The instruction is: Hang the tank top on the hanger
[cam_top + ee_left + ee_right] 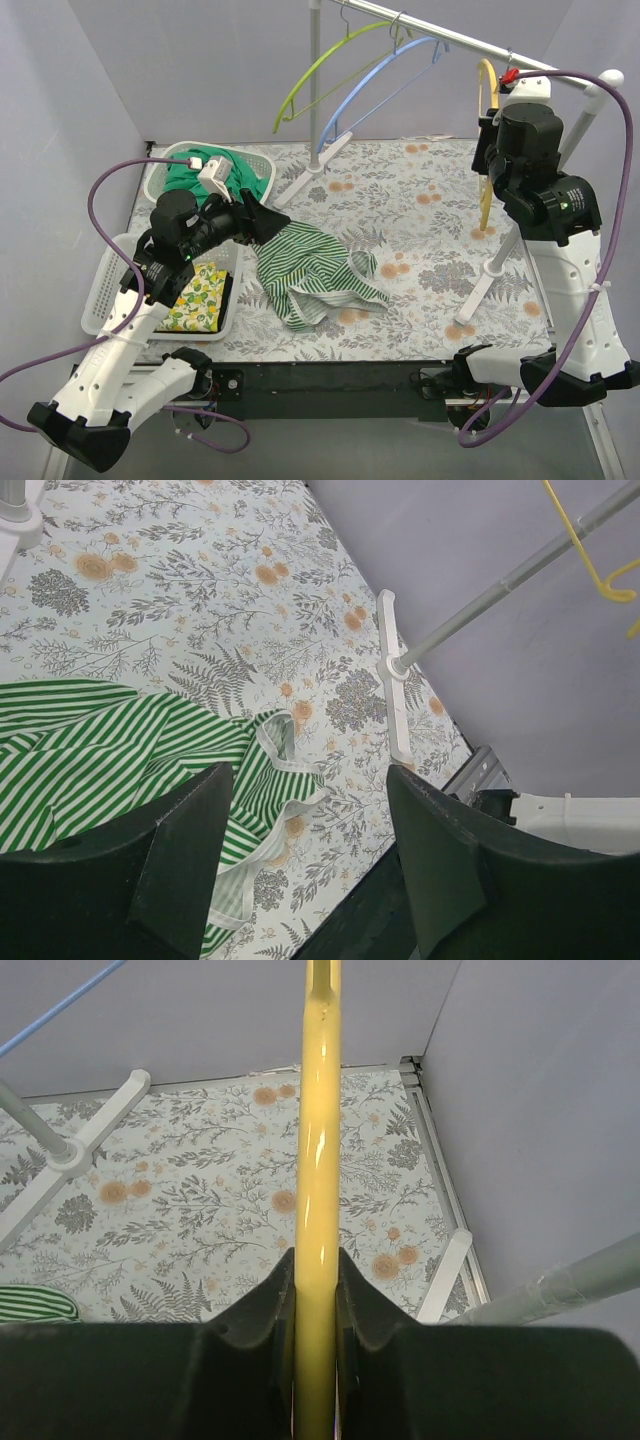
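- Tank top lies crumpled on the floral table, centre-left in the top view, with a white-edged strap trailing toward the lower right
- Left gripper sits at the garment's upper-left edge
- In the left wrist view its fingers stand wide apart, with striped cloth and a looped strap below and between them; I cannot tell whether they touch the fabric
- Hanger, yellow, hangs under the metal rail at the upper right of the top view, well apart from the tank top
- Right gripper is raised to the hanger
- Only the right wrist view shows that grip plainly: both fingers are pressed against the yellow bar, which runs straight up the middle of the frame
- That same view catches a sliver of green stripes at its lower-left edge
- The top view shows the lime-green hanger and the light blue hanger on the rail at top centre
- It alone also shows two white baskets at the left: the upper basket holds a green cloth and the lower basket a lemon-print cloth
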Robot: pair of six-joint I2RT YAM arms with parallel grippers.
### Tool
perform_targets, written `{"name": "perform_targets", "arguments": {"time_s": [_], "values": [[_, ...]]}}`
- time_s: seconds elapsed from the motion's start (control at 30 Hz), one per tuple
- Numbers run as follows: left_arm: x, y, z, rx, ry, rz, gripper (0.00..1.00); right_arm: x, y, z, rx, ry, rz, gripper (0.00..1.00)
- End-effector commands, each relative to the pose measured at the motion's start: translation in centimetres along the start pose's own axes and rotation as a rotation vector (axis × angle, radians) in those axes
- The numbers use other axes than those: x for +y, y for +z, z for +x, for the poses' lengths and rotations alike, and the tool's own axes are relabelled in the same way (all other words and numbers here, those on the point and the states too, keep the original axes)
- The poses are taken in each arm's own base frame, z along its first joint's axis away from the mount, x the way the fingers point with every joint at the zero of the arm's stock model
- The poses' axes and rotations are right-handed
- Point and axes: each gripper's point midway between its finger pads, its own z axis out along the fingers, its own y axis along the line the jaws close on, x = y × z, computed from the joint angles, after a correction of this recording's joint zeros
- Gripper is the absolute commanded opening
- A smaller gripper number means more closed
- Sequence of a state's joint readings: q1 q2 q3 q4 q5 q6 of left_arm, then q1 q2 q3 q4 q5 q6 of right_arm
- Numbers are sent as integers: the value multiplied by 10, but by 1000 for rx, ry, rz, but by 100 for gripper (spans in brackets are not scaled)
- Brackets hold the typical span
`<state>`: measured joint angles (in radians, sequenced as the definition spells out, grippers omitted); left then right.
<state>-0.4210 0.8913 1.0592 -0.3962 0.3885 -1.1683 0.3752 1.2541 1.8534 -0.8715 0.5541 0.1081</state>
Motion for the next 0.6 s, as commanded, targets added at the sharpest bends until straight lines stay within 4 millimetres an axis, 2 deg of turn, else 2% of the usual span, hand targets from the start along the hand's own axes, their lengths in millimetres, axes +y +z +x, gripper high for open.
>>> {"name": "perform_targets", "arguments": {"time_s": [0.0, 0.2, 0.33, 0.57], "values": [[2, -2, 1, -4, 15, -4, 62, -9, -19, -37, -119, 41, -5, 1], [5, 1, 3, 4, 10, -12, 62, -5, -28, -58, -172, 35, -50, 1], [8, 2, 6, 11, 8, -18, 62, 3, -37, -63, -195, 34, -115, 1], [11, 6, 10, 28, 4, -23, 62, 19, -51, -47, -169, 26, -245, 1]]}}
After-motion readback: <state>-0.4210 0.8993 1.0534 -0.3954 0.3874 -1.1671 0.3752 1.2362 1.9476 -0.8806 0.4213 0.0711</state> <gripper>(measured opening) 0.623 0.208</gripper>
